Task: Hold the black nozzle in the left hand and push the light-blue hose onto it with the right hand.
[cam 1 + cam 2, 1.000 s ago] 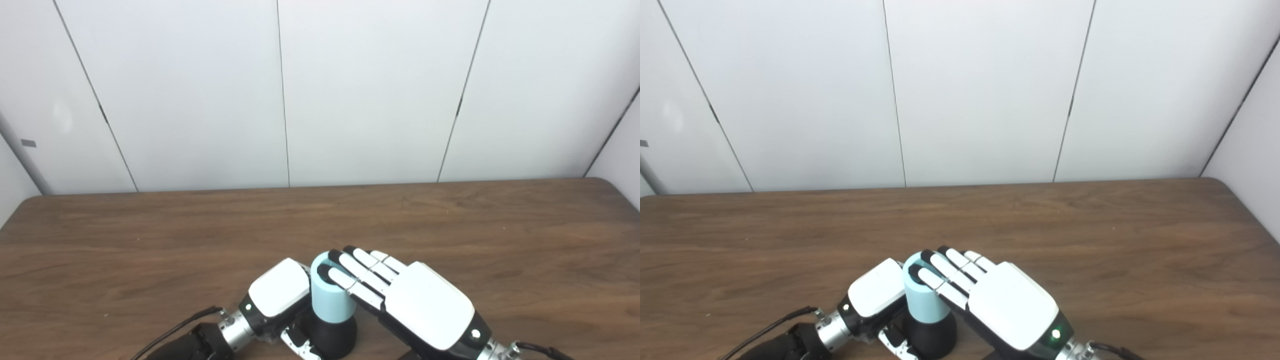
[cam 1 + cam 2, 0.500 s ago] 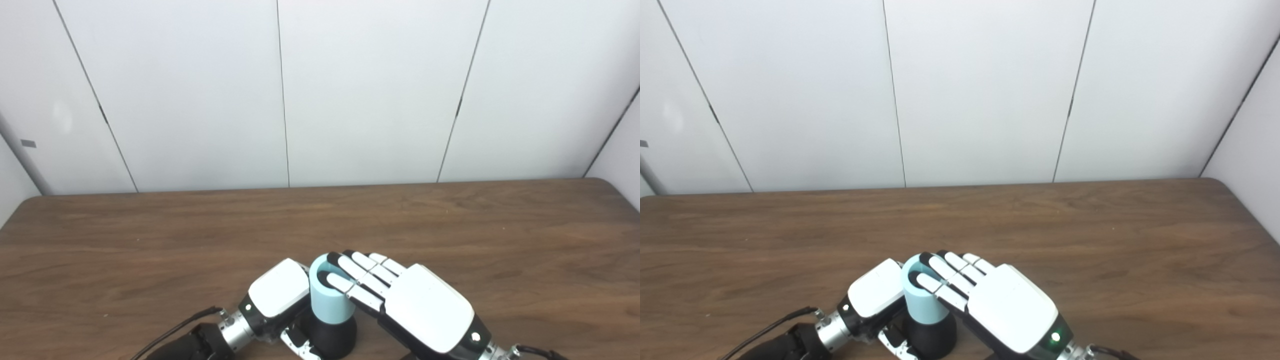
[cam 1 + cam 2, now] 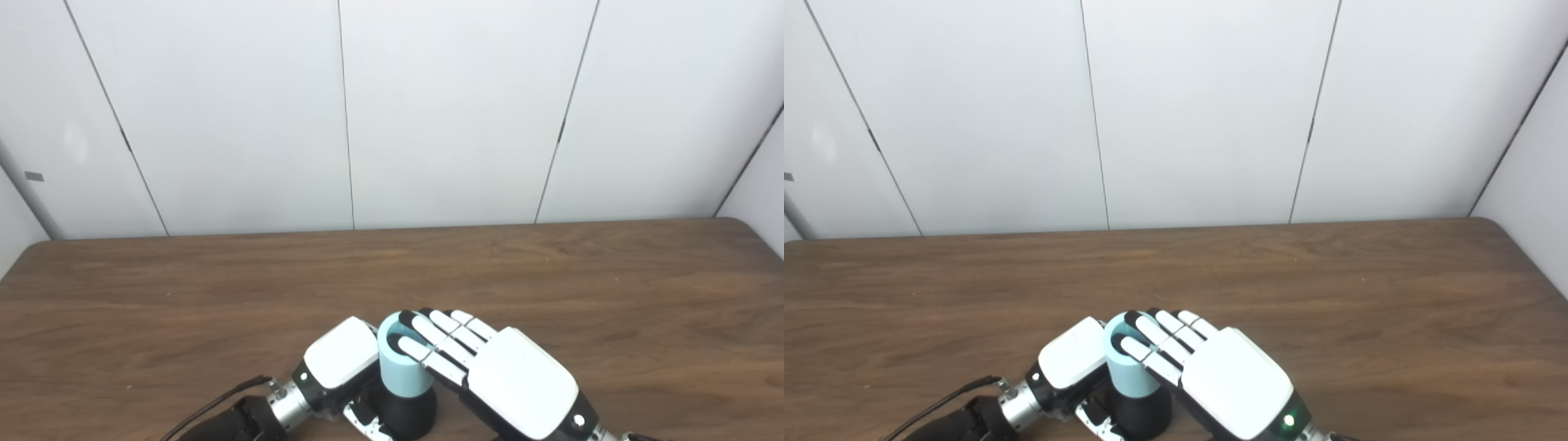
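Observation:
The black nozzle [image 3: 409, 415] stands upright near the table's front edge. My left hand [image 3: 342, 361] is shut on it from the left, with fingers curled round its base. The light-blue hose [image 3: 399, 375], a short upright tube, sits on top of the nozzle. My right hand [image 3: 517, 380] comes in from the right, palm down and flat. Its fingers [image 3: 429, 334] lie stretched over the hose's open top rim; its thumb is hidden. The scene also shows in the right eye view, with the hose [image 3: 1129, 370] between the two hands.
The brown wooden table [image 3: 551, 275] stretches away behind and to both sides of the hands. White wall panels stand behind it. A black cable [image 3: 214, 401] trails from my left wrist.
My right hand has sunk a little and its fingers still lie over the hose's top. The hose sits slightly lower on the nozzle. The left hand has not moved.

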### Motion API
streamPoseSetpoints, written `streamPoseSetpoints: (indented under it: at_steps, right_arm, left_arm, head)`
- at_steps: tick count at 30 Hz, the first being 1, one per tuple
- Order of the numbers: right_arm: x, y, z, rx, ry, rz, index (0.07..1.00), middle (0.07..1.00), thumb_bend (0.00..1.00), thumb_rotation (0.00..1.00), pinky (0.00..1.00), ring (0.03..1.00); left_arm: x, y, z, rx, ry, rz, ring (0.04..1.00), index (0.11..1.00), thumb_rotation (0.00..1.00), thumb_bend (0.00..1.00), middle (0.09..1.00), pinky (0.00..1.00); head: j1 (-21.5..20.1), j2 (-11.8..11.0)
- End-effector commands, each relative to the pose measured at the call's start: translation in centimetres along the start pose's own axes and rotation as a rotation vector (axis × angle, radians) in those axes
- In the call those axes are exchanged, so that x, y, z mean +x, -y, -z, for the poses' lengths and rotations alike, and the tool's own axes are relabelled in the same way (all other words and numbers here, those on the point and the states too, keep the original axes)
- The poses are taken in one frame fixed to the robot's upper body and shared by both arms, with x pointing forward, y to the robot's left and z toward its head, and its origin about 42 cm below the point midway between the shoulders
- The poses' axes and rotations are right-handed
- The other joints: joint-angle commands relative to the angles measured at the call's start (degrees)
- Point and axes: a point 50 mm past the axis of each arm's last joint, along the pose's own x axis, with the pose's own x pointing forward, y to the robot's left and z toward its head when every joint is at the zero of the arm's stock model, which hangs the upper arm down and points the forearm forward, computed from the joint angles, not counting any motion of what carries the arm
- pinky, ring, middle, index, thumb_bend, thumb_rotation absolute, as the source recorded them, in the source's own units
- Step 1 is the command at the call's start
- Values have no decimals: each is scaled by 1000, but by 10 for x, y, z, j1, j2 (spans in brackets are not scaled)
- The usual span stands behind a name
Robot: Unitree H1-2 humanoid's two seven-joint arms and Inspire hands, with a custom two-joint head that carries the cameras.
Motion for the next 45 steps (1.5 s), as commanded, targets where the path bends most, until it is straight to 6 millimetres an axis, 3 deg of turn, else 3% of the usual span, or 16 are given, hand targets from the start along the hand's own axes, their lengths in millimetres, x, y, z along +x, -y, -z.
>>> streamPoseSetpoints:
  at_steps: [1,5,9,21,45]
  right_arm:
    - [-14,-32,-3,9,12,-243,909,960,873,883,901,952]
    - [-14,-33,-3,14,10,-258,922,972,870,896,912,964]
    - [-15,-33,-4,22,7,-265,926,978,875,896,920,970]
    - [-15,-33,-4,31,10,-277,918,975,878,898,905,961]
    - [-17,-34,-6,67,24,-294,906,974,871,894,896,962]
  left_arm:
    - [-30,68,-37,-137,-29,144,370,513,0,520,446,290]
    - [-30,68,-37,-143,-34,149,310,517,0,517,414,239]
    - [-30,67,-37,-139,-32,153,355,511,0,520,445,270]
    - [-29,68,-37,-142,-31,147,327,519,0,518,425,256]
    - [-30,67,-37,-143,-31,159,401,497,0,522,471,315]
  head:
    - [0,1]
    - [-1,1]
    - [-1,1]
    - [0,2]
    - [-2,4]
